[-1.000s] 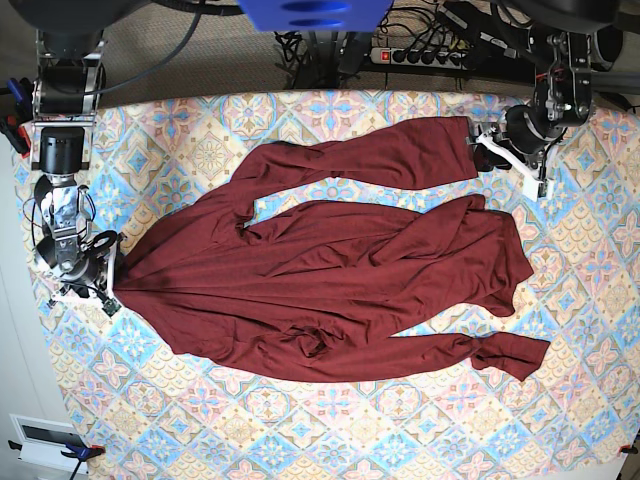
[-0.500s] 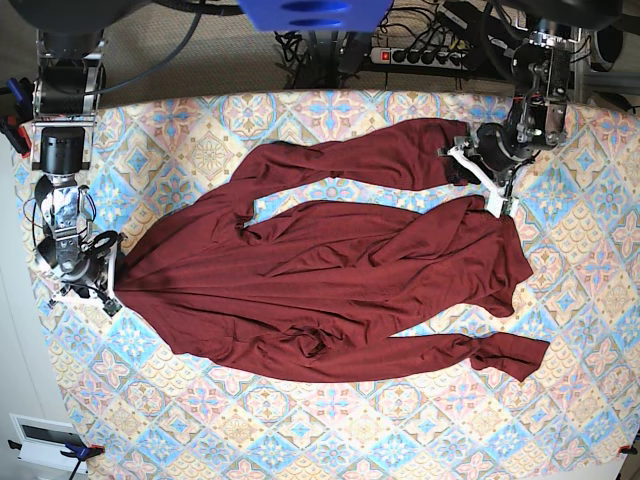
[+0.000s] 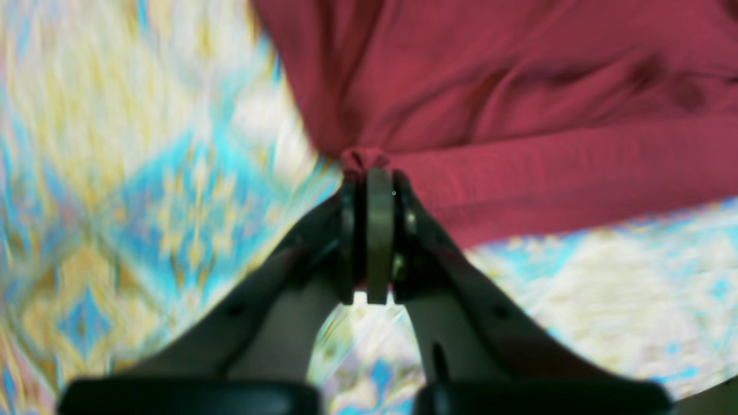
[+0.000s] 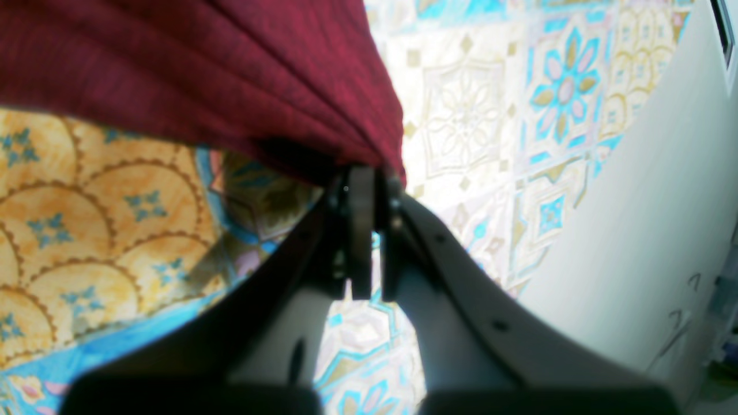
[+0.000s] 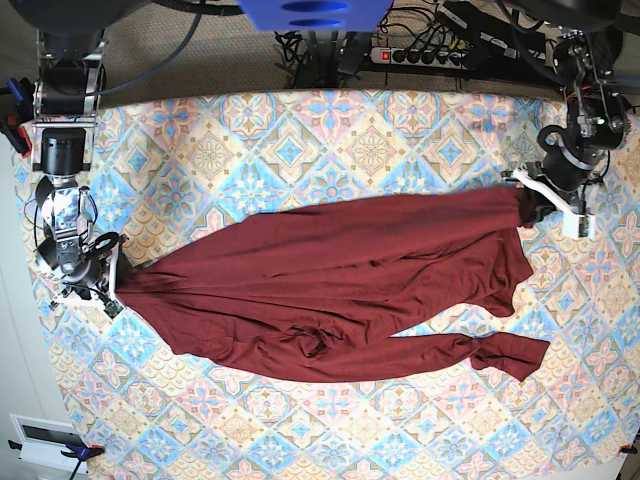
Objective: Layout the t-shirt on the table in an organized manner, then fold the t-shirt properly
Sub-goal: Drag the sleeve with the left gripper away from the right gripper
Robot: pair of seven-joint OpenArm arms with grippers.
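T-shirt [image 5: 330, 295] long axis spans between tools | left tool [image 5: 527, 203] clamps one end; right tool [image 5: 110, 283] clamps opposite end | surface [image 5: 300, 120] below

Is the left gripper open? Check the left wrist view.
No. The left gripper is shut, pinching a fold of the t-shirt between its fingers.

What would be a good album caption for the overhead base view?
Two arms hold a maroon t-shirt by opposite ends across a patterned table, its sleeves still rumpled.
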